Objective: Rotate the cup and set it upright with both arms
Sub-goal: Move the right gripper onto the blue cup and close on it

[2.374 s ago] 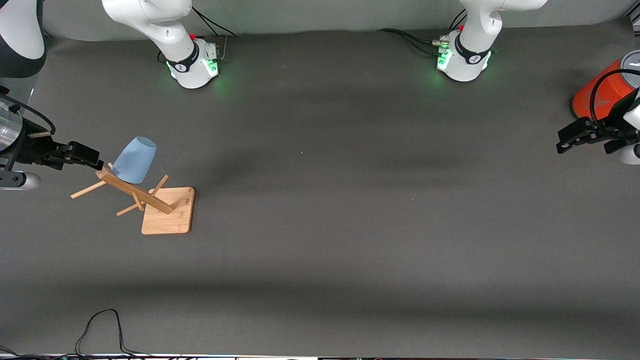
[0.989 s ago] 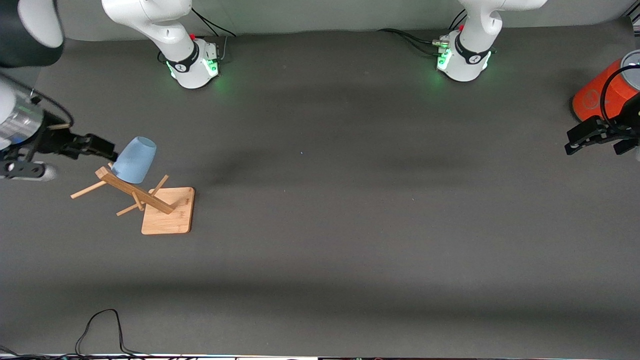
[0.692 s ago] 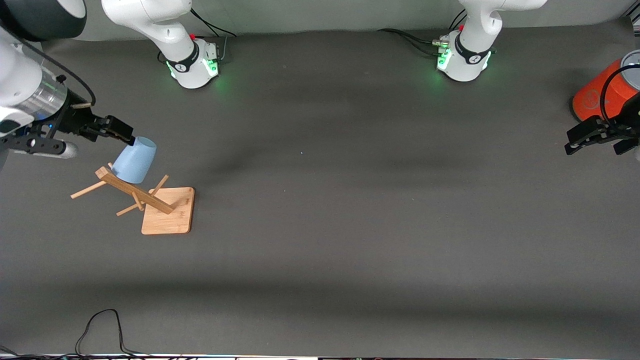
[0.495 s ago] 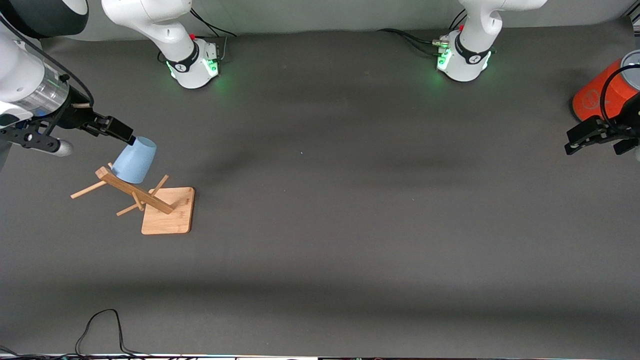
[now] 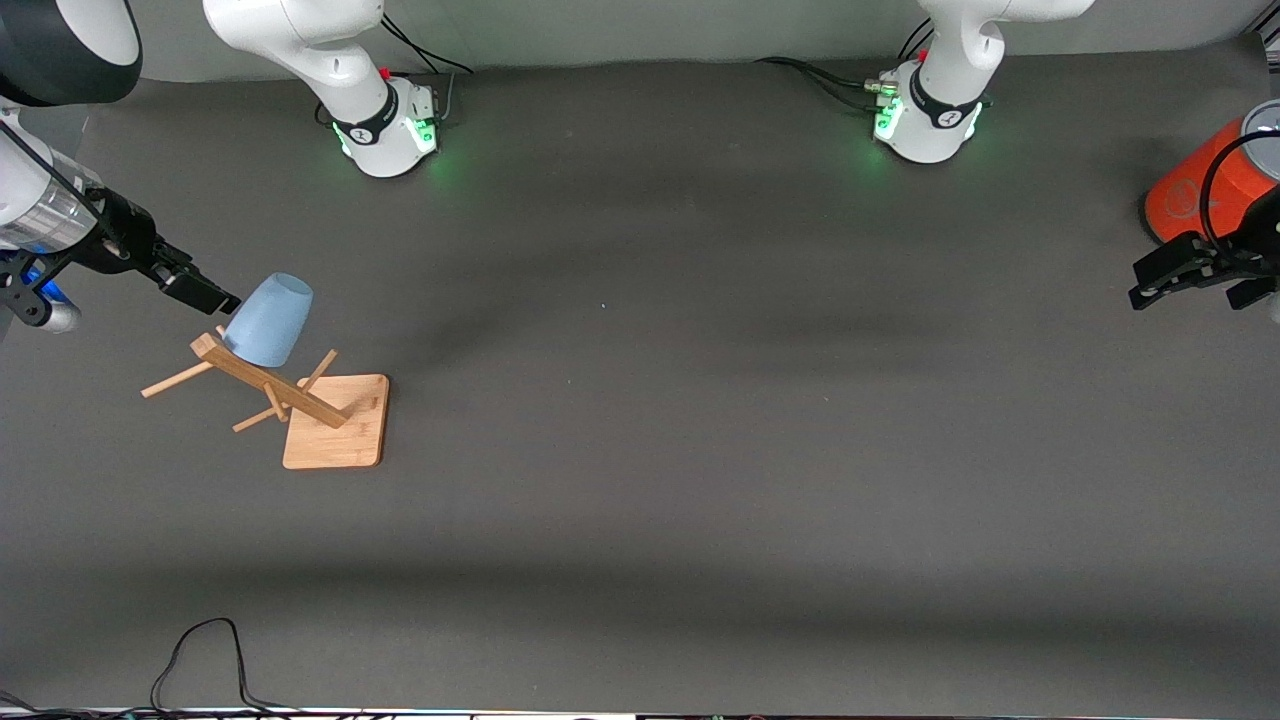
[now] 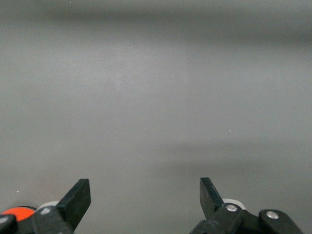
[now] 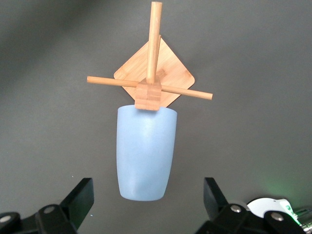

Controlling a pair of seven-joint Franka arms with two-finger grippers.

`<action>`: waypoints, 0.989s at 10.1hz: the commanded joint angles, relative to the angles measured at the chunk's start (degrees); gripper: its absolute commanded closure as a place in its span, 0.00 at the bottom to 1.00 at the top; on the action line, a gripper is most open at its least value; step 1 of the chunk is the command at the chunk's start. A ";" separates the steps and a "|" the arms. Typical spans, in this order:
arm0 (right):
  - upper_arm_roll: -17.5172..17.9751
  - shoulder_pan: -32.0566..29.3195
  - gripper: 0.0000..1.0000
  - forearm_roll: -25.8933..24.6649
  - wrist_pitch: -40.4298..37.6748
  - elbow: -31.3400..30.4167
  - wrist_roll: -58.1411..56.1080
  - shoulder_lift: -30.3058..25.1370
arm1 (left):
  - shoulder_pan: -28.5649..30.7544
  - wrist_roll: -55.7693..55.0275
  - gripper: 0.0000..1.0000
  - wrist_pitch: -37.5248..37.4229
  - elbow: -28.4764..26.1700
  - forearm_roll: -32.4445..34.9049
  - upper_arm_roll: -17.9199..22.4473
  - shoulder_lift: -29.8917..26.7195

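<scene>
Both open: right gripper (image 7: 146, 204) beside racked cup (image 5: 268, 320); left gripper (image 5: 1190, 275) waits.

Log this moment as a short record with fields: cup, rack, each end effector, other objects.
cup: light-blue cup hung upside down on a peg of the wooden rack
rack: wooden cup rack, square base, toward the right arm's end of the table
right end effector: open, lined up on the cup's base, not gripping
left end effector: open, waiting over bare table
other: orange cylinder beside the left end effector
</scene>
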 commanded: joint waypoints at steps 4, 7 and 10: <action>0.04 0.35 0.00 2.90 11.03 -8.56 2.25 1.02 | -0.15 0.79 0.00 -0.48 0.27 -0.33 0.06 -0.11; -0.13 0.27 0.00 2.98 16.67 -13.49 2.16 0.94 | -0.15 0.79 0.00 -0.48 0.27 -0.33 0.06 -0.11; -0.13 0.27 0.14 2.98 16.77 -14.03 1.47 0.94 | -0.07 0.79 0.00 -0.56 0.27 -0.33 0.06 -0.11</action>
